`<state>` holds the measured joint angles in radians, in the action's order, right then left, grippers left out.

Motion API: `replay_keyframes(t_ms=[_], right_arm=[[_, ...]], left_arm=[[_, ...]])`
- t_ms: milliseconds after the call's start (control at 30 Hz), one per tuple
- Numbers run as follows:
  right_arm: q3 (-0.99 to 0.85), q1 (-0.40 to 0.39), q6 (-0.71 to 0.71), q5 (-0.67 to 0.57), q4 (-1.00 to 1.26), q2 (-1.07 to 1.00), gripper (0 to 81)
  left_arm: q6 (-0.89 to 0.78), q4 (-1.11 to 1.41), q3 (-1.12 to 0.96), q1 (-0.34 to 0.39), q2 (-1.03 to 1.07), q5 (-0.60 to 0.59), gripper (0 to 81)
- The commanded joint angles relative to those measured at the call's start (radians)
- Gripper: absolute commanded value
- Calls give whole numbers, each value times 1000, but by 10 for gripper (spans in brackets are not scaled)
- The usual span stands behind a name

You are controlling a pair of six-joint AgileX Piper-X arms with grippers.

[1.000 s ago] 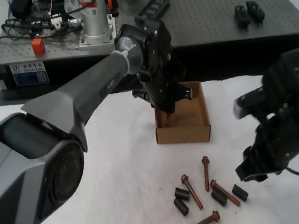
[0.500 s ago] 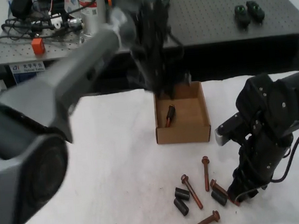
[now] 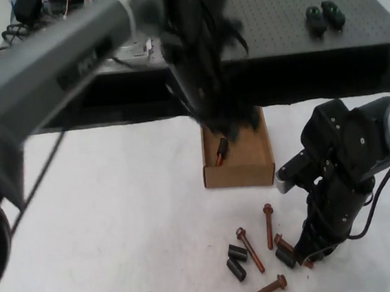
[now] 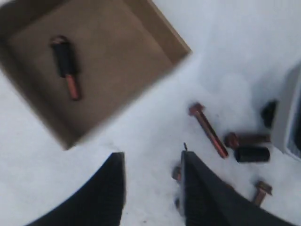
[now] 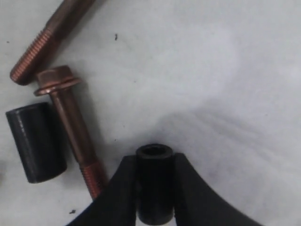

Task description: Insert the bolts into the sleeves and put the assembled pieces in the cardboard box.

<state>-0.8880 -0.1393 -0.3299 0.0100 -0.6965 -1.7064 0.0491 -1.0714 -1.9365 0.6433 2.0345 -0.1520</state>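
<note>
An assembled bolt-and-sleeve piece [image 3: 221, 150] [image 4: 66, 66] lies inside the cardboard box [image 3: 239, 176] [image 4: 155, 28]. My left gripper [image 3: 224, 124] [image 4: 153, 188] hangs open above the box's near side, nothing between its fingers. Loose copper bolts [image 3: 250, 249] [image 4: 207, 129] and black sleeves [image 3: 238, 252] [image 4: 251, 153] lie on the white cloth in front of the box. My right gripper [image 3: 305, 254] [image 5: 154, 197] is down at the right end of that pile, shut on a black sleeve [image 5: 154, 179] that rests on the cloth. Beside it lie a bolt [image 5: 70, 122] and another sleeve [image 5: 36, 141].
A black perforated bench [image 3: 286, 13] with two small black parts [image 3: 324, 16] runs behind the cloth. The left arm's long body [image 3: 49, 70] crosses the upper left. White cloth [image 3: 105, 217] stretches left of the box and the pile.
The left gripper lifted away from the box, leaving the assembled piece inside. The right arm came down and leftward onto the rightmost sleeve of the pile.
</note>
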Motion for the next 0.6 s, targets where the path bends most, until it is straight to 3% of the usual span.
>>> replay_keyframes(t_ms=[0, 167, 567], right_arm=[[-4, 20, 27, 39, 14, 4, 17], [-4, 83, 65, -26, -7, 93, 17], [-2, 180, 68, -27, -62, 353, 17]], left_arm=[[211, -36, 131, 103, -13, -78, 287], [378, 12, 259, 195, -13, -69, 288], [407, 237, 413, 288, 12, -55, 288]])
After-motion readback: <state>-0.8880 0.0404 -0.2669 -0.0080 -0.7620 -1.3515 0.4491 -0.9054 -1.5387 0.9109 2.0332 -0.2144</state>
